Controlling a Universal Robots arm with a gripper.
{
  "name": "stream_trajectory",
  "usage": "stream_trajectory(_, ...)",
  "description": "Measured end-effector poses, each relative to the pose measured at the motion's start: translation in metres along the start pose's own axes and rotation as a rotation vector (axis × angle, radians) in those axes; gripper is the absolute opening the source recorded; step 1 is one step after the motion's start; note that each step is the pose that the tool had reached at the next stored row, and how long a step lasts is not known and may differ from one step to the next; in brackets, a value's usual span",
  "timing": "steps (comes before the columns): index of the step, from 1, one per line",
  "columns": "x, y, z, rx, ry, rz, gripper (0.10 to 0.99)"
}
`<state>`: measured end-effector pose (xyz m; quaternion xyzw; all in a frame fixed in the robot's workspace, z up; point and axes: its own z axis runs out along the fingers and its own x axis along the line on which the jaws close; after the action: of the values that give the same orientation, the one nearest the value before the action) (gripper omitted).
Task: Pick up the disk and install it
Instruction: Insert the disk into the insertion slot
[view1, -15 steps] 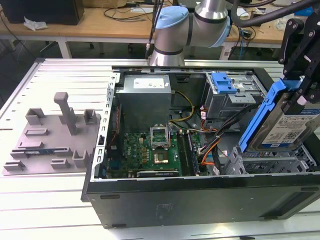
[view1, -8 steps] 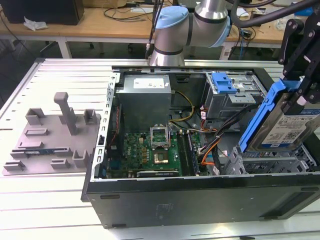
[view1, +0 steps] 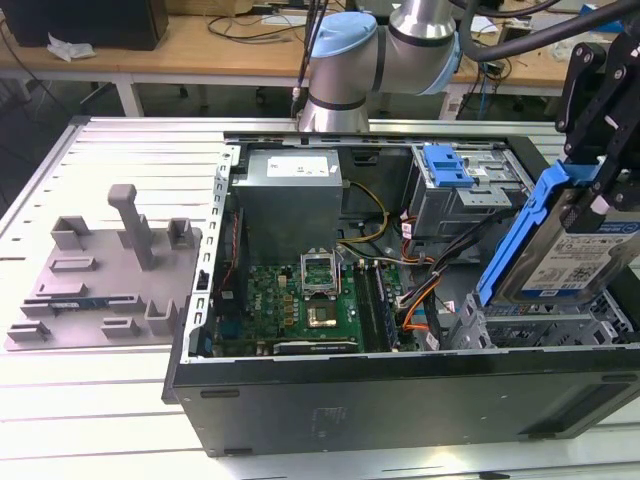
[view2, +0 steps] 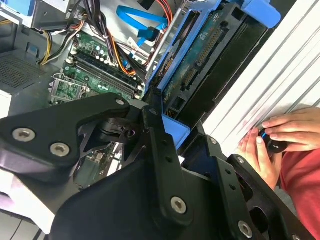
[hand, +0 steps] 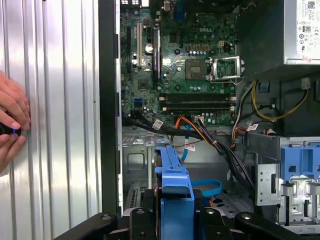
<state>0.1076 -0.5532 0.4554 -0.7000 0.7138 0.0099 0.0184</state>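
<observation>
Desk (view1: 90, 420) carried the open case (view1: 400, 385) on its side, innards up, so the bays could be reached from above. Disk (view1: 565, 255) hung over the drive cage (view1: 530, 325) at lower right of the exterior frame, probably lined up for entry; contact with the cage unclear. Long axis slanted steeply, low end toward bottom centre, high end toward upper right, label facing the camera. Pincer (view1: 597, 190) was clenched on the disk's upper end, across its blue carrier.

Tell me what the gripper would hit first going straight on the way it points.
Likely the grey metal drive cage inside the open black computer case, met first by the blue-framed silver disk it holds; depth is unclear.
</observation>
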Motion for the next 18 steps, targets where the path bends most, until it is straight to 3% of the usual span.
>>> stream_trajectory(18, 0.0003, -0.0009, 0.0081, 0.0, 0.0, 0.008, 0.369)
